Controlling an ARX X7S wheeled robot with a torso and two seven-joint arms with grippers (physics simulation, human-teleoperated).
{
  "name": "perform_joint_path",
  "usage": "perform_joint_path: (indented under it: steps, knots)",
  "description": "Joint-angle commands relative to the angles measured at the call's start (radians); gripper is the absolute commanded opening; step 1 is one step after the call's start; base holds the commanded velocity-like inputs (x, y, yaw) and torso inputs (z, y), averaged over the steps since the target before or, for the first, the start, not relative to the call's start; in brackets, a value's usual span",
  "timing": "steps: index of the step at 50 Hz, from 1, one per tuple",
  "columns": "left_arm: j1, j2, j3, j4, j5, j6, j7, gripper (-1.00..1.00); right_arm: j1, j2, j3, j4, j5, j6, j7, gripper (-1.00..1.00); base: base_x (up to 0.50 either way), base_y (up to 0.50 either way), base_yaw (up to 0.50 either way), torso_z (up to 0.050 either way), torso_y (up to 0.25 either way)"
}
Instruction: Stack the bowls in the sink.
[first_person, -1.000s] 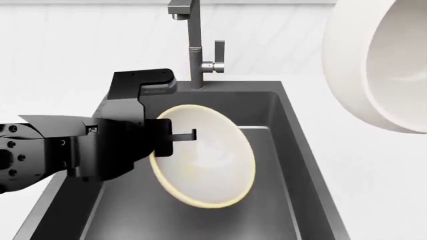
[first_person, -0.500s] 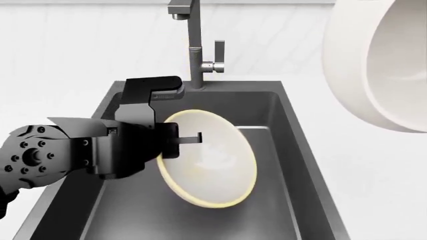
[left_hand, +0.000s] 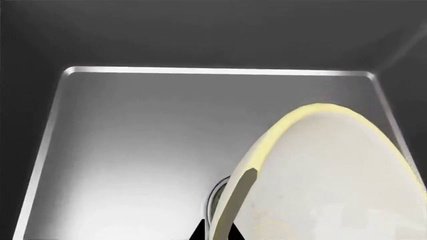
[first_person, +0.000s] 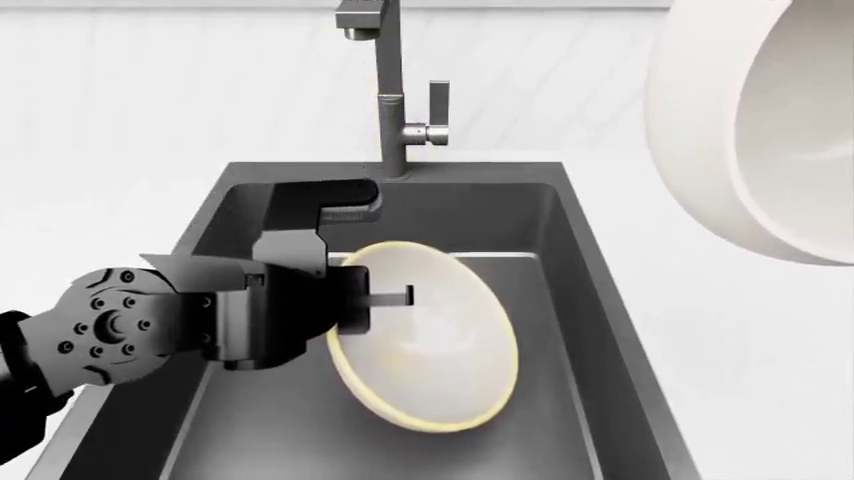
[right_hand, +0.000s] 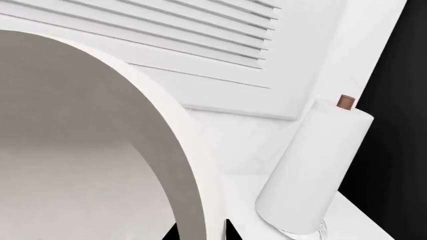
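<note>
My left gripper (first_person: 363, 300) is shut on the rim of the smaller cream bowl (first_person: 427, 345) with the pale yellow rim. It holds the bowl tilted on edge inside the dark grey sink (first_person: 577, 262). In the left wrist view the jaw tips (left_hand: 215, 235) straddle the bowl's rim (left_hand: 320, 170) above the sink floor (left_hand: 133, 150). The larger white bowl (first_person: 761, 130) hangs in the air at the upper right, beyond the sink's right side. In the right wrist view my right gripper (right_hand: 200, 232) is shut on its thick rim (right_hand: 80, 150). That gripper is hidden in the head view.
A tall grey faucet (first_person: 390, 100) with a side lever stands behind the sink's back edge. The round metal drain (left_hand: 219, 192) shows partly behind the cream bowl. A white paper towel roll (right_hand: 313, 165) stands on the white counter near the wall.
My left gripper has moved right and lower into the sink with the cream bowl in it. The white bowl and the right arm have not moved.
</note>
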Motion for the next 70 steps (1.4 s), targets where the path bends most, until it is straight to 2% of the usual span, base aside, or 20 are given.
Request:
perform_joint_path:
  steps: [1, 31, 32, 51, 70]
  knots:
    - [0.024, 0.014, 0.007, -0.022, 0.022, 0.01, 0.021, -1.0, -0.002, 0.001, 0.008, -0.001, -0.009, 0.004, -0.005, -1.0, 0.02, 0.0, -0.01, 0.0, 0.0]
    - [0.051, 0.026, 0.04, -0.049, 0.049, -0.012, 0.034, -1.0, -0.006, 0.02, 0.024, -0.003, 0.005, 0.018, 0.004, -1.0, 0.02, 0.0, 0.0, 0.0, 0.0]
    - [0.045, 0.025, 0.044, -0.045, 0.047, -0.023, 0.028, 1.0, -0.007, 0.021, 0.025, -0.003, 0.005, 0.017, 0.004, -1.0, 0.02, 0.0, -0.01, 0.0, 0.0]
    - [-0.099, -0.074, 0.01, 0.075, -0.045, -0.087, -0.127, 1.0, -0.012, 0.021, 0.031, -0.007, 0.017, 0.017, 0.016, -1.0, 0.02, 0.0, 0.0, 0.0, 0.0]
    - [-0.332, -0.159, -0.117, 0.138, -0.163, -0.112, -0.225, 1.0, 0.009, -0.01, 0.036, 0.015, 0.044, 0.031, 0.047, -1.0, 0.02, 0.0, 0.0, 0.0, 0.0]
